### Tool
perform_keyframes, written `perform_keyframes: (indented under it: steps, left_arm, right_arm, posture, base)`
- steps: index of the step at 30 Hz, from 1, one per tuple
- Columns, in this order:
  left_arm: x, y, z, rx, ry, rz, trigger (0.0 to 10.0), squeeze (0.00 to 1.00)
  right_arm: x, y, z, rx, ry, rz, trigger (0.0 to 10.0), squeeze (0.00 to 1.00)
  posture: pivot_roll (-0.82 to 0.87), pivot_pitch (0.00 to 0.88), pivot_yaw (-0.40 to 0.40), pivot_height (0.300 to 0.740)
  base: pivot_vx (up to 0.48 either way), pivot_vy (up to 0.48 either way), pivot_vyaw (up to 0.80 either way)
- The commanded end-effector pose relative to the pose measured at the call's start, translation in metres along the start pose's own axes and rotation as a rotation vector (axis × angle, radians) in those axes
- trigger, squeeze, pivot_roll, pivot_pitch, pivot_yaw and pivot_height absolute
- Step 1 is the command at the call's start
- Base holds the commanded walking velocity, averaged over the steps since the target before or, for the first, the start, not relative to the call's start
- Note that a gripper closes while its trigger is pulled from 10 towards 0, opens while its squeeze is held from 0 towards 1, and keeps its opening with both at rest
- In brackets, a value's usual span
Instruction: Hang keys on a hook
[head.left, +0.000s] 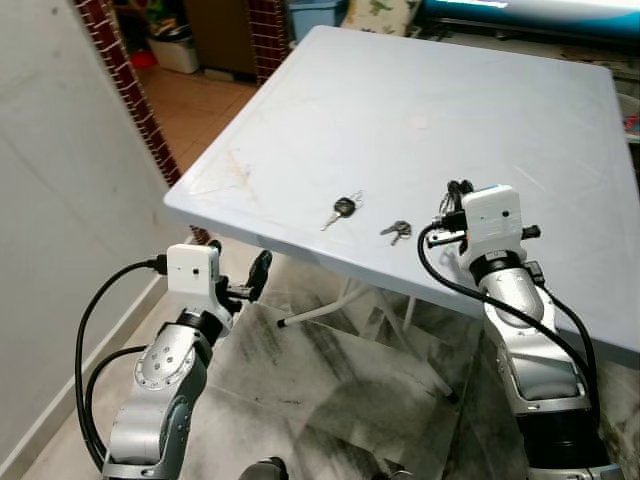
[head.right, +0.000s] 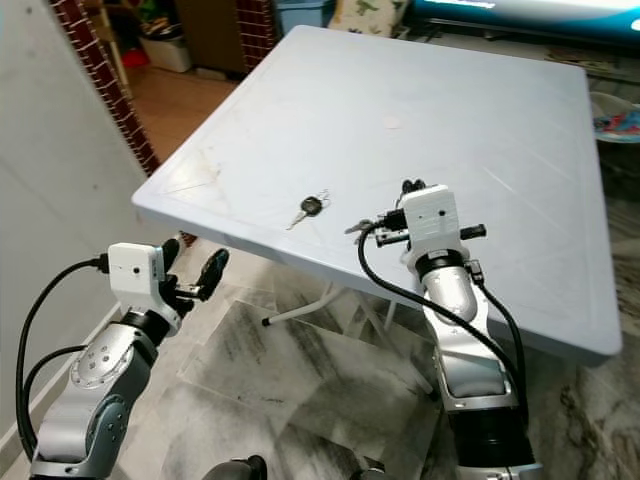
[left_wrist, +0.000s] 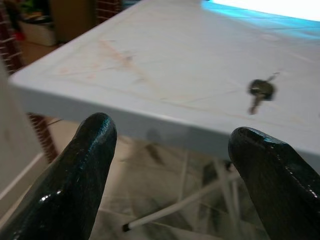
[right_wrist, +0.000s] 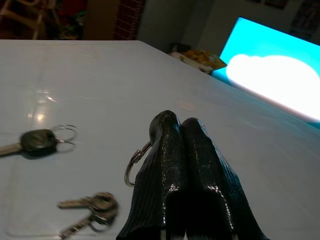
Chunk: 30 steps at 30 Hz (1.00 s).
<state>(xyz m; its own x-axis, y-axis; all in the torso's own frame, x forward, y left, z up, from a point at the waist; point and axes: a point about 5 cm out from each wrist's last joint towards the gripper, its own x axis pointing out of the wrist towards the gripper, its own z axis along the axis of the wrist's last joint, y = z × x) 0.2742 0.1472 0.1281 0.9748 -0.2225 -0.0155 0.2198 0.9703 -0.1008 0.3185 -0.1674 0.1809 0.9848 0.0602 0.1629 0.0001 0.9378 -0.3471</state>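
Note:
Two sets of keys lie near the front edge of the pale grey table (head.left: 330, 110): a black-headed key (head.left: 343, 208) with a ring, and a small bunch of metal keys (head.left: 397, 231) to its right. My right gripper (head.left: 458, 190) hovers over the table just right of the bunch. Its fingers (right_wrist: 185, 165) are pressed shut, and a metal key ring (right_wrist: 131, 170) is held between them. My left gripper (head.left: 238, 262) is open and empty, held in front of the table's left front edge (left_wrist: 150, 125).
A pale wall (head.left: 60, 200) and a brick pillar (head.left: 125, 80) close the left side. White table legs (head.left: 330, 310) cross under the table above a marbled floor (head.left: 330, 390). Bins (head.left: 175, 45) and a bright blue screen (right_wrist: 270, 75) lie beyond.

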Motion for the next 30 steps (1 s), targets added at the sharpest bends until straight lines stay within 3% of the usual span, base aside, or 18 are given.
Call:
perform_keyframes:
  steps: [1, 18, 30]
  left_arm:
    - [0.0, 0.004, 0.0, 0.016, -0.004, 0.027, 10.0, 0.0]
    - [0.004, 0.018, 0.0, 0.086, -0.043, 0.166, 10.0, 0.0]
    - [0.008, 0.024, -0.002, 0.089, -0.069, 0.227, 10.0, 0.0]
  right_arm:
    - [-0.001, 0.001, 0.007, 0.0, -0.024, 0.011, 10.0, 0.0]
    - [0.001, 0.013, 0.01, 0.028, -0.034, 0.061, 10.0, 0.0]
    - [0.005, 0.025, 0.017, 0.059, -0.07, 0.113, 10.0, 0.0]
  posture:
    - [-0.05, 0.124, 0.039, 0.74]
    - [-0.05, 0.098, 0.037, 0.74]
    - [-0.04, 0.071, 0.029, 0.74]
  base:
    - [0.0, 0.0, 0.8]
    - [0.0, 0.0, 0.8]
    - [0.0, 0.0, 0.8]
